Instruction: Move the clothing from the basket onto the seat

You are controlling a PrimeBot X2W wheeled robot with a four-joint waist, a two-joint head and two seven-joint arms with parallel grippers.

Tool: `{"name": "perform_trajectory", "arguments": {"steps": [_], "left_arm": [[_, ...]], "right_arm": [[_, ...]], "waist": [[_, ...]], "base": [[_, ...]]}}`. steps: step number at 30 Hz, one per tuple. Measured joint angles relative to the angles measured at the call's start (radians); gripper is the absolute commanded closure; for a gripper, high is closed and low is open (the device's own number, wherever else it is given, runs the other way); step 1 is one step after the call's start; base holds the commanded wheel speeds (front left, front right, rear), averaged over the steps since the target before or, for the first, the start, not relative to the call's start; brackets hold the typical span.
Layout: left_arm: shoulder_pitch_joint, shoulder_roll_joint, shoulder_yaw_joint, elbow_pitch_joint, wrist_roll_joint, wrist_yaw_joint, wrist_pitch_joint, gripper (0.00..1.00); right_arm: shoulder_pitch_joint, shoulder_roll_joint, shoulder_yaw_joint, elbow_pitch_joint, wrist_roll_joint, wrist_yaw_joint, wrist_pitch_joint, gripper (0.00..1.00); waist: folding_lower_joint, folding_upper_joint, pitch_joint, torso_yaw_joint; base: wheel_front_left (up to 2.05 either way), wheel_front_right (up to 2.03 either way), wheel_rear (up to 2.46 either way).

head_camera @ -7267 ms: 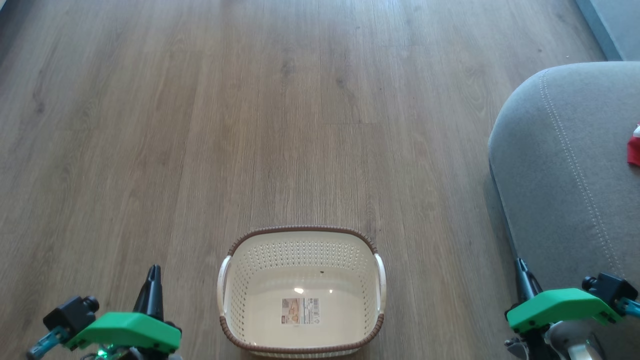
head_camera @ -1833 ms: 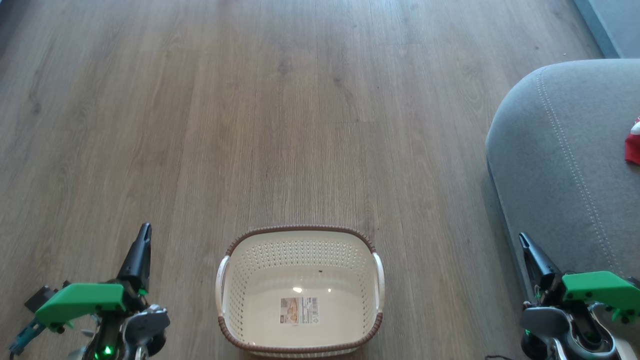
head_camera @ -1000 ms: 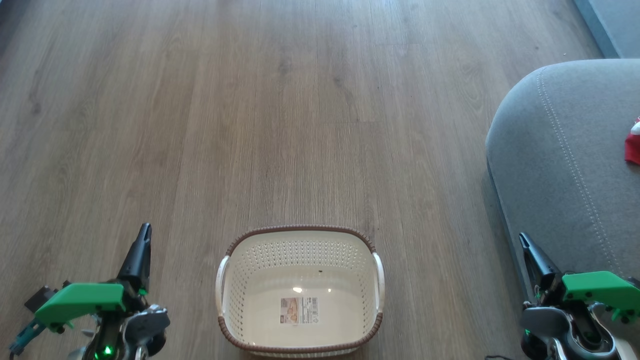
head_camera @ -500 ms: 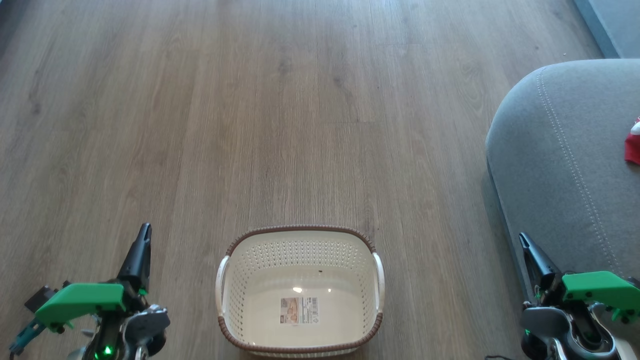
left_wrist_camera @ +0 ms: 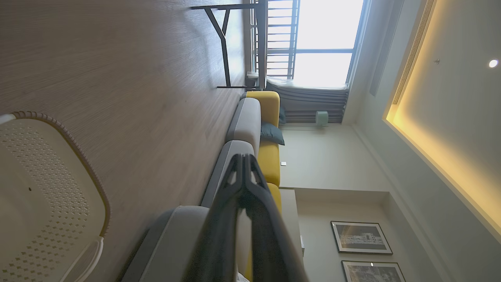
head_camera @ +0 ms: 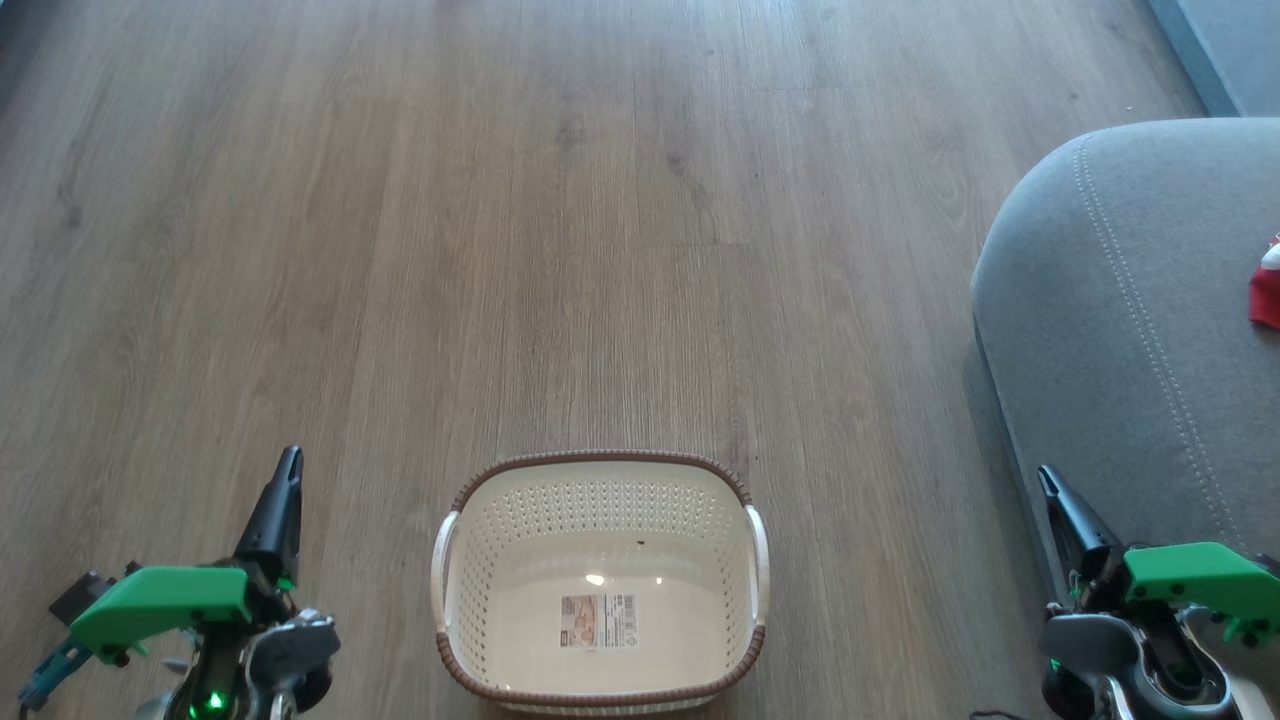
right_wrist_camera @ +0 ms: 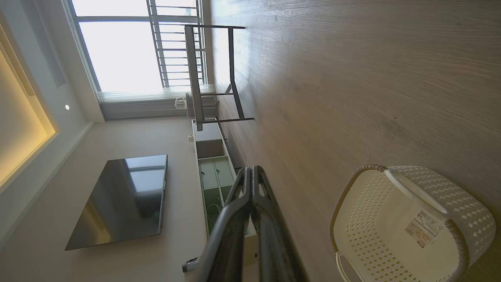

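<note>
The cream basket with its brown rim stands on the wood floor, with only a label sticker on its bottom; it also shows as basket and basket in the wrist views. A bit of red and white clothing lies on the grey seat at the right edge. My left gripper hangs left of the basket, fingers together and holding nothing. My right gripper sits by the seat's front edge, shut and holding nothing. Both show pressed fingertips in their wrist views: left gripper, right gripper.
Bare wood floor stretches ahead of the basket. A grey and yellow sofa runs along the wall, a dark-framed table stands near the window, and a television hangs above a low cabinet.
</note>
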Motion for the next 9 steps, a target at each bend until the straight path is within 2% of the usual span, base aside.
{"name": "perform_trajectory", "arguments": {"steps": [9], "left_arm": [[0.000,0.000,0.000,0.000,0.000,0.000,0.000,1.00]], "right_arm": [[0.000,0.000,0.000,0.000,0.000,0.000,0.000,1.00]], "waist": [[0.0000,0.0000,0.000,0.000]], "base": [[0.00,0.00,0.00]]}}
